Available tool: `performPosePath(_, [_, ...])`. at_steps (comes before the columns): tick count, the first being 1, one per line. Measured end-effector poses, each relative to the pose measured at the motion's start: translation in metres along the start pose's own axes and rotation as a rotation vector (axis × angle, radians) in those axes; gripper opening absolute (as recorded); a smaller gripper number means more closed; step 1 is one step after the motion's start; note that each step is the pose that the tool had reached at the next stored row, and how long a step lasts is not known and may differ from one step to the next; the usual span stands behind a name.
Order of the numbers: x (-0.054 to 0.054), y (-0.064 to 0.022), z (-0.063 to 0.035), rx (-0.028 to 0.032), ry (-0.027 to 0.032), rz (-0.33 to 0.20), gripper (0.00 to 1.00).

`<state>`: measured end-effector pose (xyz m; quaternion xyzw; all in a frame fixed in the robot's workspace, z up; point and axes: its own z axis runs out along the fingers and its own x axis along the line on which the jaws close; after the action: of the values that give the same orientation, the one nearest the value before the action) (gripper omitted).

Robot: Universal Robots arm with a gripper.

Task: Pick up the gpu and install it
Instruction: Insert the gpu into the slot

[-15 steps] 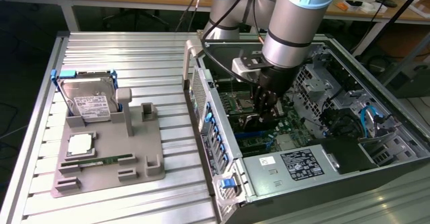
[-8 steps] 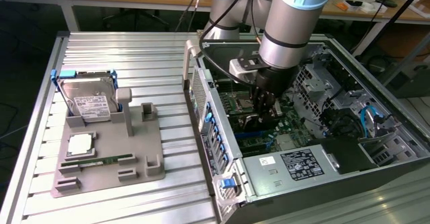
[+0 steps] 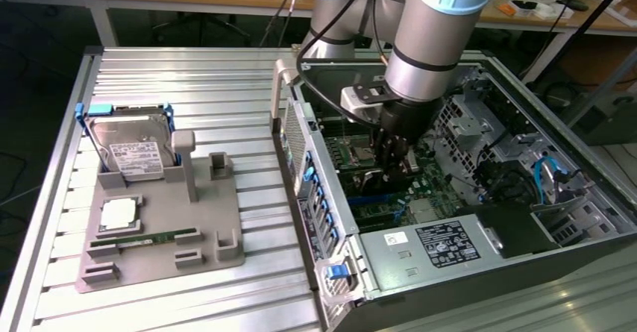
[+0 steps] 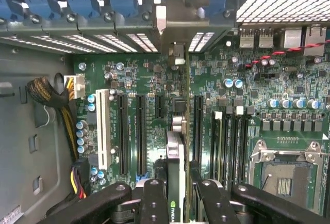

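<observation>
The end effector (image 4: pixel 175 190) is closed partway onto the gpu (image 4: pixel 176 152), its two dark fingers (image 4: pixel 153 201) pinching the card's flat faces from either side, so the card hangs edge-on between them, straight below the wrist and just above the motherboard (image 4: pixel 149 79). Seen this way, the gpu is a thin, stiff board; it looks light, but it is likely fragile, with small parts on its faces and a contact edge that would not take side load well. The hold across the upper edge, clear of the contacts and the metal bracket, seems the sound one, since it keeps the card upright and square. To one side of the end effector the wrist view shows a white expansion slot (image 4: pixel 103 131), then black slots (image 4: pixel 139 133) flanking the card, and the bare CPU socket (image 4: pixel 286 175) to the other side. The exterior view gives what that close look cannot: the arm reaching down into the open computer case (image 3: pixel 518 116), and well apart on the worktop (image 3: pixel 179 71), a grey fixture tray (image 3: pixel 214 198) carrying the hard drive (image 3: pixel 130 149) and memory stick (image 3: pixel 145 236).
</observation>
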<state>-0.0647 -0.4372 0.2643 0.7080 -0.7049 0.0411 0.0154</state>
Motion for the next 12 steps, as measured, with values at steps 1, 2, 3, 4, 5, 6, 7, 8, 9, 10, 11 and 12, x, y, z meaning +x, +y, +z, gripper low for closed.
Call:
performPosePath(1, [0.0, 0.0, 0.0, 0.0, 0.0, 0.0, 0.27])
performPosePath(2, [0.0001, 0.0, -0.0001, -0.0001, 0.0002, 0.0, 0.27])
performPosePath(3, [0.001, -0.0001, 0.0003, -0.0002, -0.0021, 0.0, 0.27])
performPosePath(4, [0.0022, -0.0001, 0.0007, -0.0001, -0.0119, 0.0, 0.27])
performPosePath(5, [0.0032, 0.0, 0.001, -0.0001, -0.0251, 0.001, 0.27])
performPosePath(6, [0.0038, -0.0001, 0.0012, 0.0001, -0.0355, 0.001, 0.27])
performPosePath(7, [0.004, 0.0, 0.0013, 0.0001, -0.0392, 0.001, 0.27])
performPosePath(8, [0.0046, 0.0, 0.0014, 0.0001, -0.0409, 0.001, 0.27])
performPosePath(9, [0.0051, 0.0, 0.0015, 0.0001, -0.041, 0.002, 0.27])
performPosePath(10, [0.0063, -0.0001, 0.0016, -0.0006, -0.041, 0.001, 0.27])
performPosePath(11, [0.0071, -0.0005, 0.0017, -0.0026, -0.0412, 0.001, 0.27])
performPosePath(12, [0.0072, -0.0006, 0.0017, -0.0033, -0.0412, 0.001, 0.27])
